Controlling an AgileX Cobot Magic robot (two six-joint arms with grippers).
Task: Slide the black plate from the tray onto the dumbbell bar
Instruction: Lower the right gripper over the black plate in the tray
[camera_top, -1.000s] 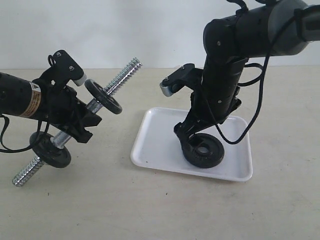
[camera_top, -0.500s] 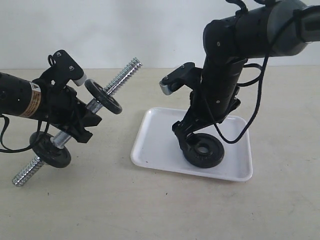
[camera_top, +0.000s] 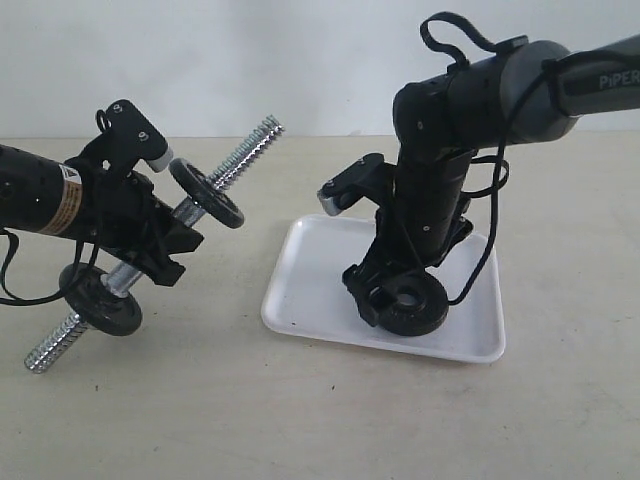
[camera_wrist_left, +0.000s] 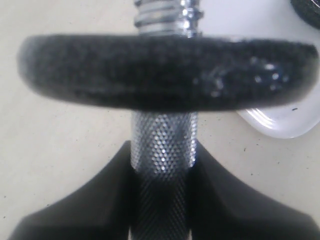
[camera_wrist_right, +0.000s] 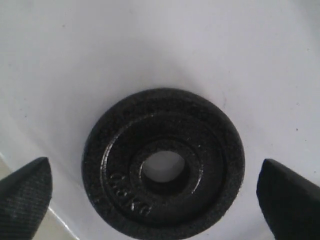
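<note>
The black plate (camera_top: 412, 306) (camera_wrist_right: 165, 165) lies flat on the white tray (camera_top: 315, 270) (camera_wrist_right: 125, 45), toward its near right part. My right gripper (camera_top: 392, 296) (camera_wrist_right: 156, 167) points down over the plate. It is open wide, with one finger on each side of the disc and a gap to each. My left gripper (camera_top: 152, 252) (camera_wrist_left: 162, 192) is shut on the knurled middle of the dumbbell bar (camera_top: 243, 153) (camera_wrist_left: 162, 145). It holds the bar tilted above the table, upper threaded end toward the tray. The bar carries two black discs, one (camera_top: 207, 193) (camera_wrist_left: 165, 72) above the grip and one (camera_top: 103, 299) below.
The tray rests on a beige tabletop (camera_top: 330, 410), with a pale wall behind. The bar's lower threaded end (camera_top: 52, 347) hangs just over the table at the left. A cable loops off the right arm (camera_top: 485, 270) over the tray's right side.
My right arm has come down, bringing its open fingers lower around the black plate. The left arm and the bar have not moved.
</note>
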